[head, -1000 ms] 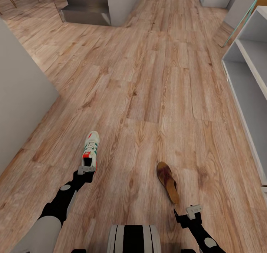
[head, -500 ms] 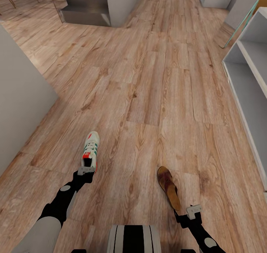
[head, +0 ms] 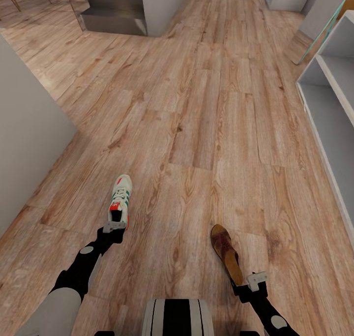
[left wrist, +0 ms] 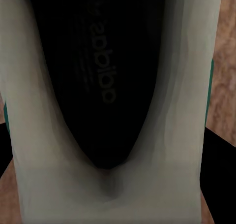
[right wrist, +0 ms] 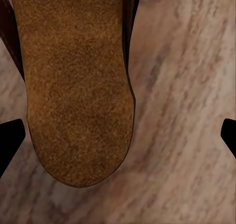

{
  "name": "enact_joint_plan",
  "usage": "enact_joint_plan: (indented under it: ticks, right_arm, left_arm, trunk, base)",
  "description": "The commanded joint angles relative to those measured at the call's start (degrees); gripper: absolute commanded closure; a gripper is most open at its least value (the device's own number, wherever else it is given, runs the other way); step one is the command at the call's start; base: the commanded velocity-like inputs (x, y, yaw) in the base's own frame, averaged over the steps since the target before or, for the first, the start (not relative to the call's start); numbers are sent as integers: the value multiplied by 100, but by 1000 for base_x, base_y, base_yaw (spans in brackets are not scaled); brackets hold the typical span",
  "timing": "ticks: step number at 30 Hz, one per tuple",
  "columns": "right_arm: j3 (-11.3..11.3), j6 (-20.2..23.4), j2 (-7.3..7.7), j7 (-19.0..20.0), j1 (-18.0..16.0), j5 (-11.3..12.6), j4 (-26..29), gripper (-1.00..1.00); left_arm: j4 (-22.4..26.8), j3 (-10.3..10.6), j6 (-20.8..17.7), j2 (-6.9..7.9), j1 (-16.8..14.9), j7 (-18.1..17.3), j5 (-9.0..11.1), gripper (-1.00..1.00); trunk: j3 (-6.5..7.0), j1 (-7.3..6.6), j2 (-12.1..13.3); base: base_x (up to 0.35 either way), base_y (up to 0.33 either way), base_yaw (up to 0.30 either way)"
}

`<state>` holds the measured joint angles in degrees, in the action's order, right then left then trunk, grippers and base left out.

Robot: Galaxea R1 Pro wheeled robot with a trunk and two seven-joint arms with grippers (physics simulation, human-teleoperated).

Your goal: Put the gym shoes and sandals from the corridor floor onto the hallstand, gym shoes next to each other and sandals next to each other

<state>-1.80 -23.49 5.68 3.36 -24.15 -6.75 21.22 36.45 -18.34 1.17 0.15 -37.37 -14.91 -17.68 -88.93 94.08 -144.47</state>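
A gym shoe (head: 119, 198) is clamped at its heel by the left gripper (head: 115, 226). The sandal (head: 226, 254) is seen lengthwise just ahead of the right gripper (head: 256, 280), heel nearest, between spread fingertips.

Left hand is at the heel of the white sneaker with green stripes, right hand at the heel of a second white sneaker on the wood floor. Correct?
Not quite. The left hand is at the heel of the white sneaker with green stripes, but the right hand is at the heel of a brown leather sandal with a tan footbed, not a second sneaker. The head view shows only the sandal on the wood plank floor; the right wrist view confirms the sandal.
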Motion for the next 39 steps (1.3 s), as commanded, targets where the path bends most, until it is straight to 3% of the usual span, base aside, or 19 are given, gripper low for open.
enact_joint_plan:
  ticks: [1,19,27,39]
  right_arm:
    - [-15,-16,4,-9,-2,-24,-3,-100]
    - [-14,-16,4,-8,-2,-19,-3,-100]
    - [-6,-14,-10,-14,-2,-19,-3,-100]
    - [-5,-13,-14,-11,-2,-19,-3,-100]
  left_arm:
    - [3,-38,13,-4,-4,-47,-60,100]
    - [11,-30,13,2,-7,-52,-67,100]
    - [12,-30,-2,3,-7,-47,-60,100]
    - [12,-30,-2,3,-7,-49,-60,100]
  trunk:
    - [-3,-1,-1]
    - [-3,-1,-1]
    - [-201,20,-12]
    - [-254,20,-12]
  base:
    - [9,5,0]
    - [1,1,0]
    - [0,0,0]
    - [0,0,0]
